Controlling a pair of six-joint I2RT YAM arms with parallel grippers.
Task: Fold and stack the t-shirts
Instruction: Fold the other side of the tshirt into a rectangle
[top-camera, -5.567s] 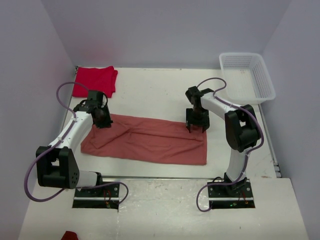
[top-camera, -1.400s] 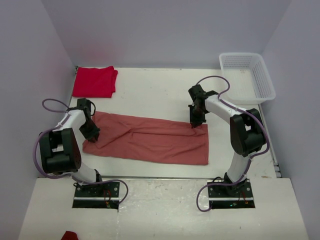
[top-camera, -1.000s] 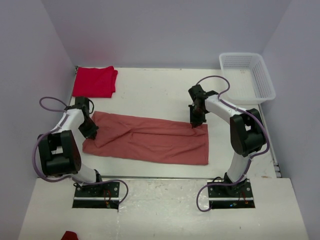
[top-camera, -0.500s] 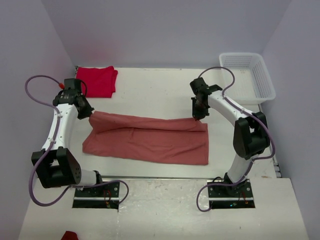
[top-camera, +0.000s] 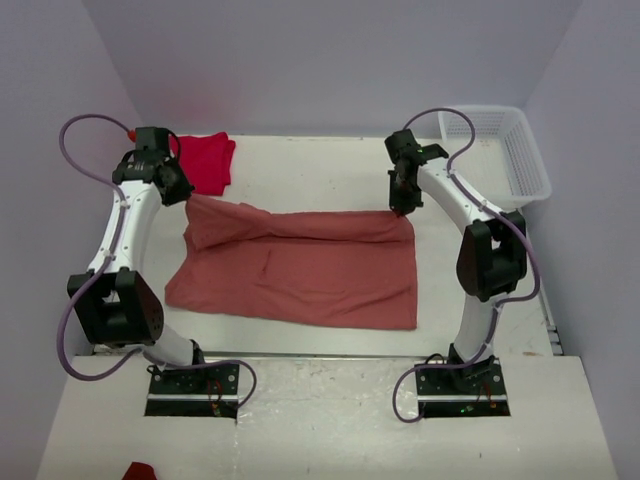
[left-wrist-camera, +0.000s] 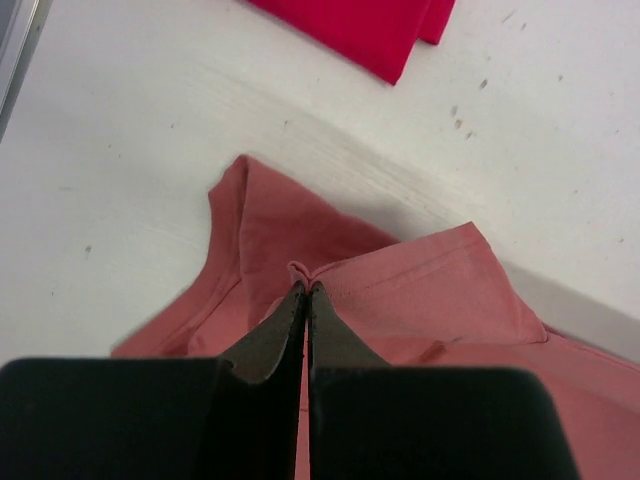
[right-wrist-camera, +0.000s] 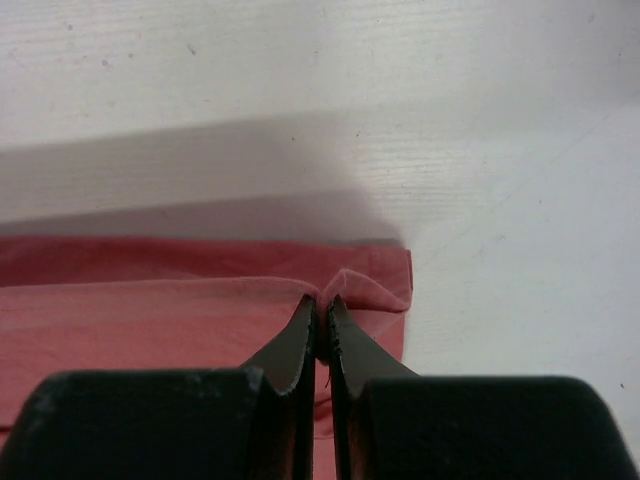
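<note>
We have the salmon-pink t-shirt (top-camera: 300, 272) pinched at both ends of its far edge. The left gripper (left-wrist-camera: 305, 291) is clamped tight on a small pucker of hem at the tee's far-left corner. The right gripper (right-wrist-camera: 322, 301) is closed just as firmly on a pleat at its far-right corner. The tee's long axis runs side to side between the two arms, and nearly all of its cloth lies on the near side of both grippers, spread flat toward the arm bases. That is the relation the next move turns on. We judge that the held edge must travel up and away from us, both corners together, to draw the tee's cloth out toward the far side. The left corner looks raised, with cloth draping down from it. The right corner is clear of the table (top-camera: 300, 170) too. The red t-shirt (top-camera: 205, 160) lies already folded just beyond the pink tee's far-left corner, so the left arm is the nearer one for stacking. The white basket (top-camera: 525, 150) stands well apart, beyond the far-right corner.
</note>
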